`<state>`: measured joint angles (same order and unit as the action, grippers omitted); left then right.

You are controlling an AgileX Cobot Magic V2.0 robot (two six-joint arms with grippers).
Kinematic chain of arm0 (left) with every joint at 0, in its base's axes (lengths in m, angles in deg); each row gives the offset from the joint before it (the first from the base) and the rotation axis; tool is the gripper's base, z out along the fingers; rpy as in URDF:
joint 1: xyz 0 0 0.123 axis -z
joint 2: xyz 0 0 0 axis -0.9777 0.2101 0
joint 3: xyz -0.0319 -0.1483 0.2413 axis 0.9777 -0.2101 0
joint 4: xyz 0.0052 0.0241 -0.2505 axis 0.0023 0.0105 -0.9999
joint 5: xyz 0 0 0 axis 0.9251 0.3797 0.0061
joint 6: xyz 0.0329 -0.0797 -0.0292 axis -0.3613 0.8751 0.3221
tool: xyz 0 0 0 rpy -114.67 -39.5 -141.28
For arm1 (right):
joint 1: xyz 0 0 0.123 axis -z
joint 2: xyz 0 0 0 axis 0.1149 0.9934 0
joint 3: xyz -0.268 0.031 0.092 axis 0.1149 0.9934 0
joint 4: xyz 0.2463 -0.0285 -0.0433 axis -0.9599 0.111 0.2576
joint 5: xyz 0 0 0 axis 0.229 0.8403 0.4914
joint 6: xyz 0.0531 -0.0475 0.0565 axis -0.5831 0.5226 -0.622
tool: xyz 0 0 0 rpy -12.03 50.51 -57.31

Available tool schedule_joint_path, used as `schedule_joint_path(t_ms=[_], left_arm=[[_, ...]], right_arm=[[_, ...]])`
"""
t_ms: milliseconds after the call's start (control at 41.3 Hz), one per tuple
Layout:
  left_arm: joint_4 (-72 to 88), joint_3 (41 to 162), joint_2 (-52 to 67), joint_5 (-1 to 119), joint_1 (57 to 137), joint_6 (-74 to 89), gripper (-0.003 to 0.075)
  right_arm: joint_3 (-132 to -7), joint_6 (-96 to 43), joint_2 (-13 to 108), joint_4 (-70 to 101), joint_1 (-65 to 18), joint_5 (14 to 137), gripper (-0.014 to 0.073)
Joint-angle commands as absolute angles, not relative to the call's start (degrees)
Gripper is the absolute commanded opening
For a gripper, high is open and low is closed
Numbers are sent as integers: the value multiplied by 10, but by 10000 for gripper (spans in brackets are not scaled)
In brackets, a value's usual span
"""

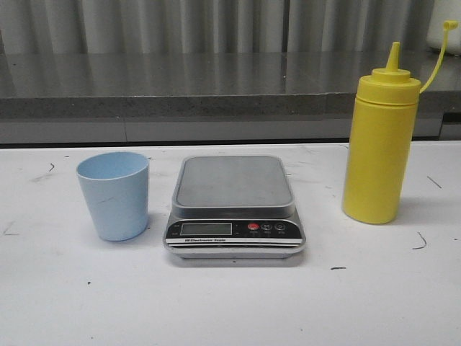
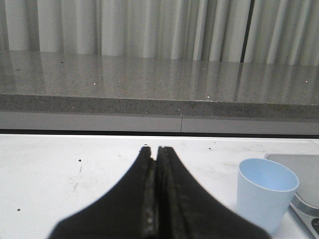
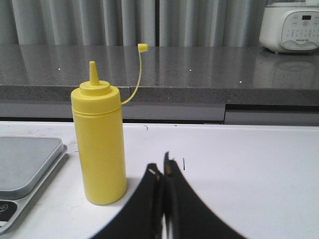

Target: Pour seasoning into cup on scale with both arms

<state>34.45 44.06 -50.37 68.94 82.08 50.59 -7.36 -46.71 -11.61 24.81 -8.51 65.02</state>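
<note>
Three things stand in a row on the white table (image 1: 230, 310), and none of them is in play yet. The yellow squeeze bottle (image 1: 379, 144) of seasoning stands upright on the robot's right, its cone nozzle bare and the little cap (image 1: 450, 25) dangling off its thin strap up and to the side. In the middle sits the silver digital scale (image 1: 234, 209) — steel platform bare, nothing on it, the display too small to read. On the left, just beside the scale but apart from it, is the light blue cup (image 1: 114, 194), upright and, as far as the front view shows, empty.

Now the arms. The left gripper (image 2: 153, 149) hovers low over the table with its jaws pressed together on nothing, the cup off to one side of it and clear of the fingers. The right gripper (image 3: 163, 167) is likewise closed and empty-handed, the bottle standing near its fingers but untouched.

So by my reading this is the very start (nothing done at all). The cup must go onto the platform — likely the left arm's job — and the right arm has to take the bottle, tip it and squeeze. Both grippers will need to spread their jaws first. Behind the table runs a grey stone counter (image 1: 180, 90), with a white appliance (image 3: 291, 27) on it.
</note>
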Motion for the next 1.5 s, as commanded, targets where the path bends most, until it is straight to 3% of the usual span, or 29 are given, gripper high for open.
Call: schedule_joint_path(t_ms=[0, 653, 895, 1041, 1307, 1476], left_arm=[[344, 427, -513, 736, 824, 510, -20], [344, 427, -513, 737, 824, 510, -20], [344, 464, -512, 798, 824, 510, -20], [344, 563, -499, 742, 824, 510, -20], [344, 789, -370, 517, 824, 510, -20], [344, 838, -294, 467, 824, 510, -20]], right_arm=[[-77, -465, -126, 249, -85, 600, -68], [-77, -465, -126, 249, -85, 596, -68], [-128, -465, -126, 249, -85, 603, -68], [-228, -465, -121, 270, -85, 700, -68], [-412, -465, -20, 295, -85, 830, -68], [-459, -465, 67, 295, -85, 904, -68]])
